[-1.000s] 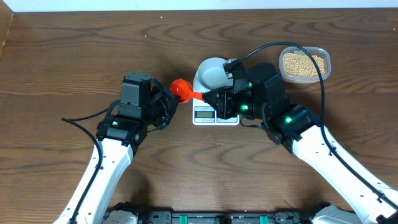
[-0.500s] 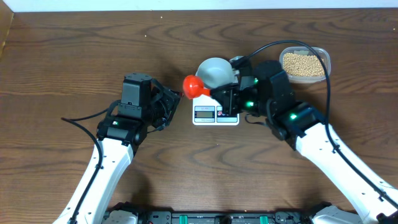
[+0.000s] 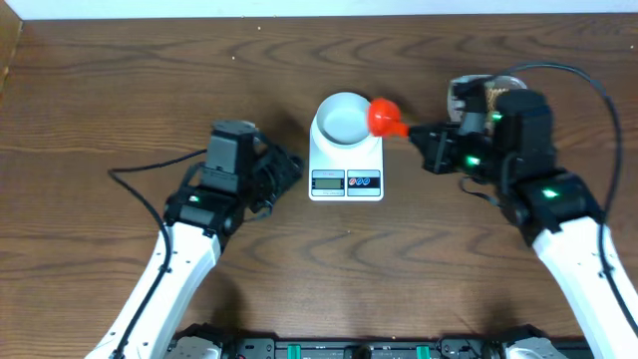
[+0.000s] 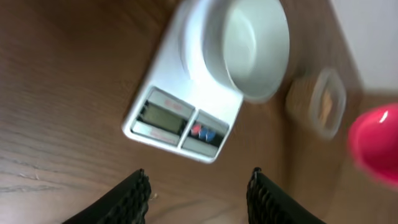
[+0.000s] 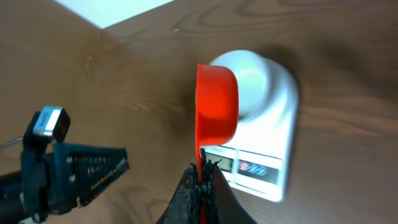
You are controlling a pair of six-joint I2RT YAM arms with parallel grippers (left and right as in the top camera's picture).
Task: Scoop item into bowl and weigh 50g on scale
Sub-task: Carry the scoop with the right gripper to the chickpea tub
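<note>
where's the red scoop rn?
In the overhead view the red scoop sits right of centre, held by the right gripper, hovering at the right rim of the bowl on the scale.

We find the flat white rectangular digital scale (image 3: 346,160) lying flat toward the counter's far edge, about midway along it, with its grey display and red and blue buttons facing the near edge. The small round pale blue-grey bowl (image 3: 342,118) stands upright on its far half. The tan beans (image 4: 316,102), blurred, sit in a clear tub toward the far right corner.
</note>
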